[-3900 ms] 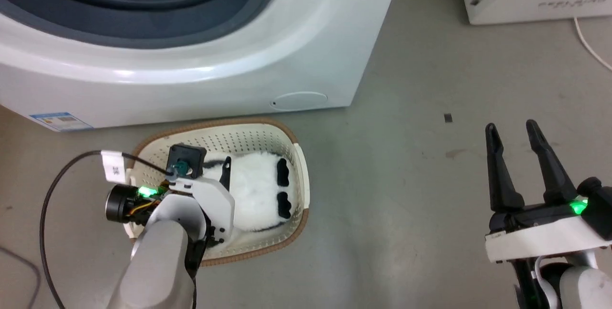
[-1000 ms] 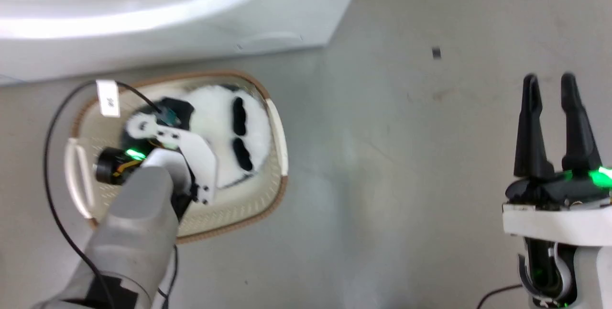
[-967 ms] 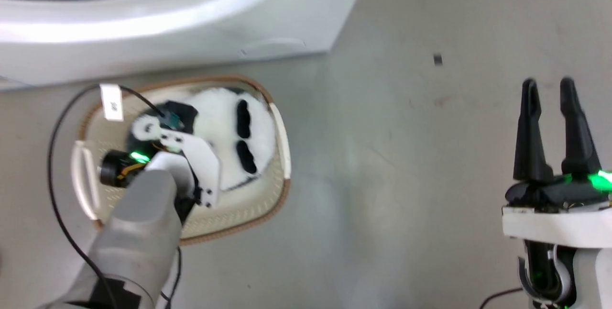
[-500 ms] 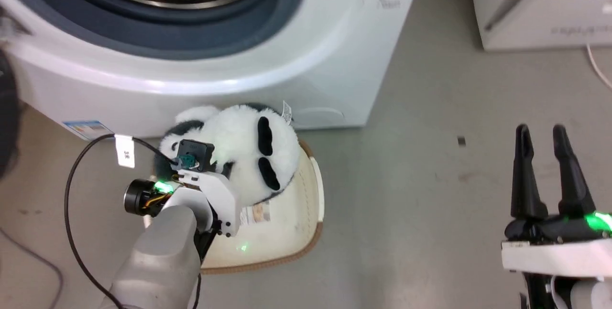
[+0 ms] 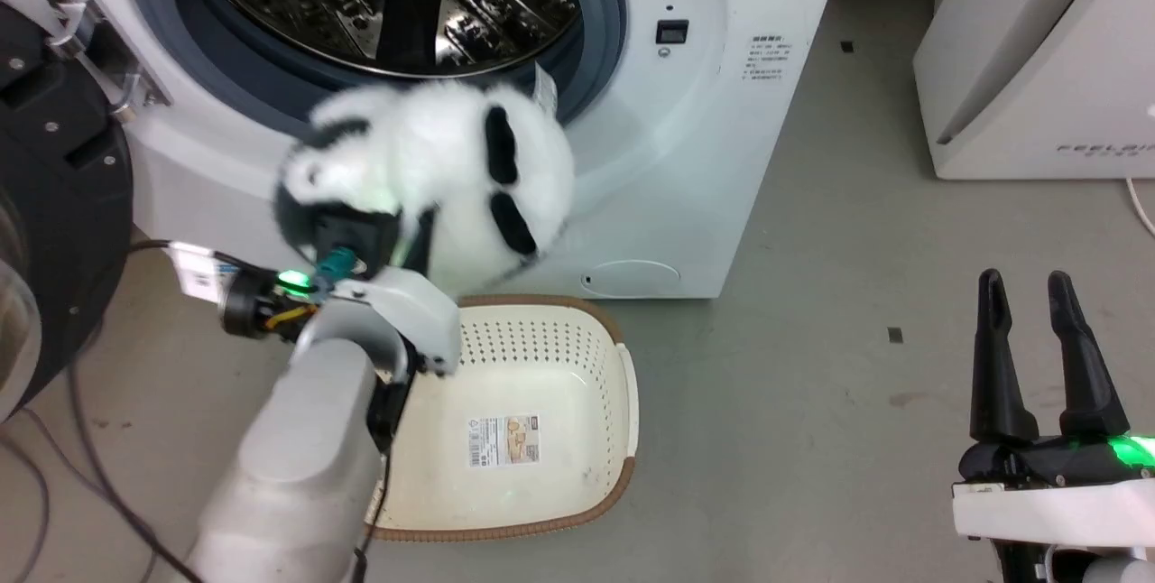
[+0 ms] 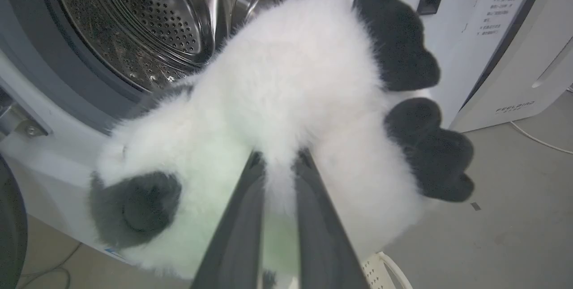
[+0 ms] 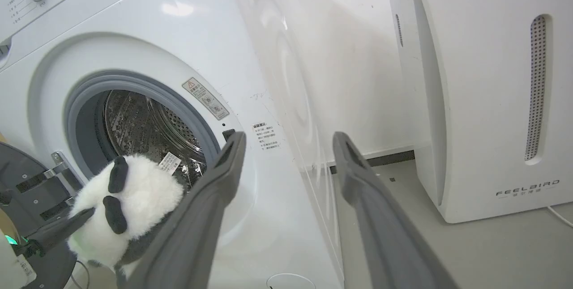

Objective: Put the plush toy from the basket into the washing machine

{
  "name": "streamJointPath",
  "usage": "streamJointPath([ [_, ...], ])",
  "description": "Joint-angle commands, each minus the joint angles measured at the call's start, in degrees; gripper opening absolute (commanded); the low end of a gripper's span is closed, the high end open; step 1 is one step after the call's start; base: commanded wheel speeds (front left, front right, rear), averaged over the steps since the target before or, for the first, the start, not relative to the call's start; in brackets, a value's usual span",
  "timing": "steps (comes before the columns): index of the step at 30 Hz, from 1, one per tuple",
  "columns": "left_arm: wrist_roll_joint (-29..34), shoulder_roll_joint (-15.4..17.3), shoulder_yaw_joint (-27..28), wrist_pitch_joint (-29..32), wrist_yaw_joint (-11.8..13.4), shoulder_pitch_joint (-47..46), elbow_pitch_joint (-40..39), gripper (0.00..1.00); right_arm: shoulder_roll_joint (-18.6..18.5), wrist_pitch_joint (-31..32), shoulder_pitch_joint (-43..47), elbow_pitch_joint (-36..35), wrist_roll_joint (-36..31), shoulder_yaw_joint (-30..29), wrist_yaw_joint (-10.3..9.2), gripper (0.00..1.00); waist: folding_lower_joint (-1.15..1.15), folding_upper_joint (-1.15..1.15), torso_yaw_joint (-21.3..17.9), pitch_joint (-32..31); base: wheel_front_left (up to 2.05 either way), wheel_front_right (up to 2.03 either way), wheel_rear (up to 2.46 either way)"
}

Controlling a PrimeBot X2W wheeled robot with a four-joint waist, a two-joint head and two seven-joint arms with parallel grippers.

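The plush toy (image 5: 451,168), fluffy white with black patches, hangs in the air in front of the lower rim of the washing machine's (image 5: 713,150) grey porthole. My left gripper (image 6: 277,166) is shut on its white fur from below, and the fingertips are buried in the fluff. The steel drum (image 6: 134,25) lies open just behind the toy. The cream basket (image 5: 541,344) stands on the floor below, with just its paper label (image 5: 505,440) inside. My right gripper (image 5: 1024,281) hangs open at the lower right, holding nothing, far from the toy (image 7: 121,199).
The washer's black-rimmed door (image 5: 54,204) stands swung open at the left. The white FEELBIRD appliance (image 5: 1038,69) stands to the right of the washer, with a white cable (image 5: 1139,204) on the grey floor beside it. Dark cables trail from my left arm.
My left gripper has lifted the plush toy out of the basket and up to the porthole. The head camera has tilted upward. The right gripper has stayed open but has risen a little.
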Motion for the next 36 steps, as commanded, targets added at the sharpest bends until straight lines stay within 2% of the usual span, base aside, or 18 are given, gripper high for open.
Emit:
streamJointPath([
  [1,0.4,0.4,0.6,-0.4,0.6,0.7,-1.5,0.00,0.0,-0.2,0.4,-0.2,-0.1,0.1,-0.04,1.00,0.01,0.00,-0.3,0.5,0.00,0.00,0.00],
  [10,2.7,3.1,6.0,-0.4,4.3,-1.3,-9.5,0.00,0.0,-0.2,-2.8,-1.0,0.5,0.4,-0.04,1.00,0.01,0.00,-3.6,6.7,0.00,0.00,0.00],
  [19,5.4,6.7,11.0,-0.4,6.4,-11.7,-12.0,0.00,0.0,-0.2,-8.2,-1.6,2.0,1.0,-0.04,1.00,0.01,0.00,-8.8,17.4,0.00,0.00,0.00],
  [28,6.6,12.1,14.5,-0.4,6.6,-26.5,-9.9,0.00,0.0,-0.2,-12.7,-2.3,5.1,2.2,-0.04,1.00,0.01,0.00,-14.5,26.6,0.00,0.00,0.00],
  [36,7.8,16.0,15.3,-0.4,6.1,-39.9,-4.9,0.00,0.0,-0.2,-15.9,-2.8,7.6,2.8,-0.04,1.00,0.01,0.00,-17.7,32.7,0.00,0.00,0.00],
])
